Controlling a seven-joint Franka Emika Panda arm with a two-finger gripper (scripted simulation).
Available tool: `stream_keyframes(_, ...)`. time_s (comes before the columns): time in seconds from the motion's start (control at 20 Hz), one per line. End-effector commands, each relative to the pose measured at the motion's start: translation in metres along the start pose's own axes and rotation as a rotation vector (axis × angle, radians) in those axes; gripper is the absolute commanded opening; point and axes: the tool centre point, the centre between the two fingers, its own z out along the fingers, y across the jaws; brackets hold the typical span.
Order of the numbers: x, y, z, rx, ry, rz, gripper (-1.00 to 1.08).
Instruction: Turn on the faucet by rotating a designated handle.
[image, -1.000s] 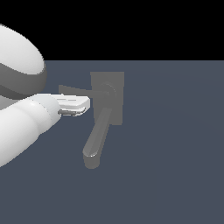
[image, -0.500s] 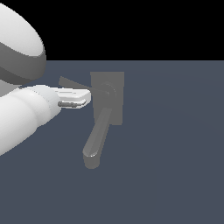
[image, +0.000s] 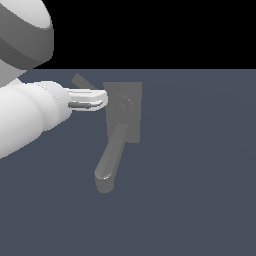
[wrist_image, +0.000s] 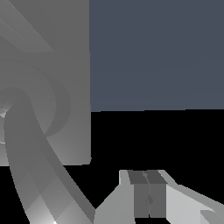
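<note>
Grey faucet (image: 122, 112) stands mid-scene; its handle (image: 80, 81) juts up-left from the hub. The claw (image: 102, 99), fingers together, has slid in to touch the base plate just under the handle, poised to push. Wrist view: spout (wrist_image: 30, 166) sweeps beside the closed fingertips (wrist_image: 146, 192).

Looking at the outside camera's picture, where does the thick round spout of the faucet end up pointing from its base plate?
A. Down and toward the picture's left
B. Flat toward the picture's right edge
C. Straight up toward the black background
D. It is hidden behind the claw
A: in the exterior view the spout runs from the base plate downward and leftward, its rounded end lowest, clear of the claw.
</note>
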Motion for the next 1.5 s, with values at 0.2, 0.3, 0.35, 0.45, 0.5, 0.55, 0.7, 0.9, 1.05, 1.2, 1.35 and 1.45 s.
stream_keyframes(0.2, -0.025, -0.005, 0.001, -0.003, -0.012, 0.004, -1.0)
stream_keyframes(0.3, -0.016, -0.008, -0.001, 0.001, 0.002, 0.001, -1.0)
stream_keyframes(0.35, -0.019, -0.01, 0.0, 0.001, 0.002, 0.001, -1.0)
stream_keyframes(0.45, -0.024, -0.015, 0.0, 0.0, 0.0, 0.001, -1.0)
stream_keyframes(0.5, -0.026, -0.017, 0.0, 0.0, 0.0, 0.001, -1.0)
stream_keyframes(0.55, -0.029, -0.019, 0.0, 0.0, -0.001, 0.001, -1.0)
stream_keyframes(0.7, -0.036, -0.026, 0.0, -0.001, -0.003, 0.002, -1.0)
stream_keyframes(0.9, -0.046, -0.036, 0.0, -0.002, -0.005, 0.003, -1.0)
stream_keyframes(1.05, -0.054, -0.043, 0.0, -0.002, -0.007, 0.003, -1.0)
stream_keyframes(1.2, -0.062, -0.05, 0.001, -0.003, -0.01, 0.004, -1.0)
stream_keyframes(1.35, -0.067, -0.055, 0.001, -0.003, -0.011, 0.004, -1.0)
stream_keyframes(1.45, -0.053, -0.056, -0.003, -0.002, 0.013, -0.001, -1.0)
